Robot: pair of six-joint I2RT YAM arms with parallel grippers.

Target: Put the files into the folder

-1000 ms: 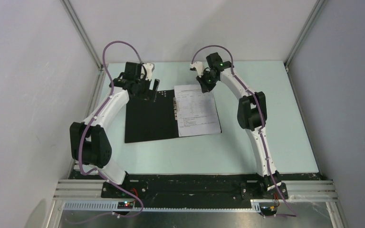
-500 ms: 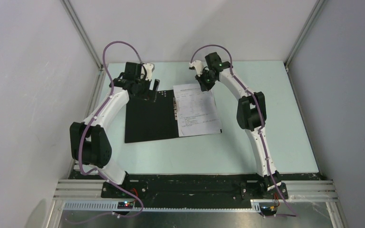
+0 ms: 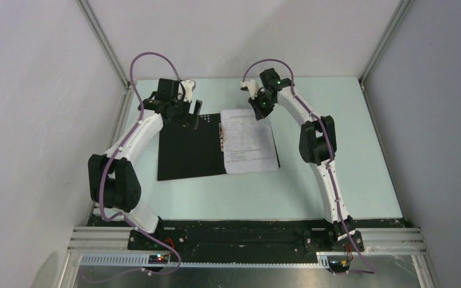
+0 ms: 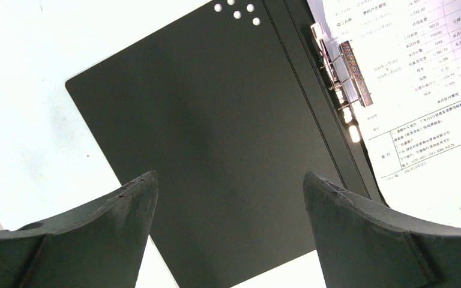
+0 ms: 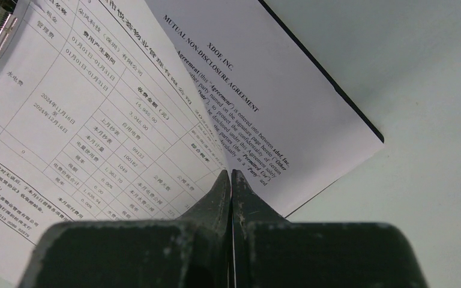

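The folder (image 3: pixel 189 150) lies open on the table, black inside up, with a metal clip (image 4: pixel 342 66) along its hinge. The files (image 3: pixel 249 144), white printed sheets, lie on its right half. My right gripper (image 3: pixel 258 108) is at their far right corner, shut on the lifted corner of the top sheet (image 5: pixel 84 120). Below it, a second sheet (image 5: pixel 288 102) lies flat. My left gripper (image 4: pixel 228 183) hangs open over the bare left cover (image 4: pixel 216 120), holding nothing.
The pale green table (image 3: pixel 324 120) stretches right of the folder and in front of it. White walls and metal frame posts (image 3: pixel 105 42) enclose the far side and both sides. The arm bases sit on the black rail (image 3: pixel 234 237) at the near edge.
My right gripper has shifted slightly with the pinched corner, and the sheets have turned a little on the right cover. The left arm has not moved.
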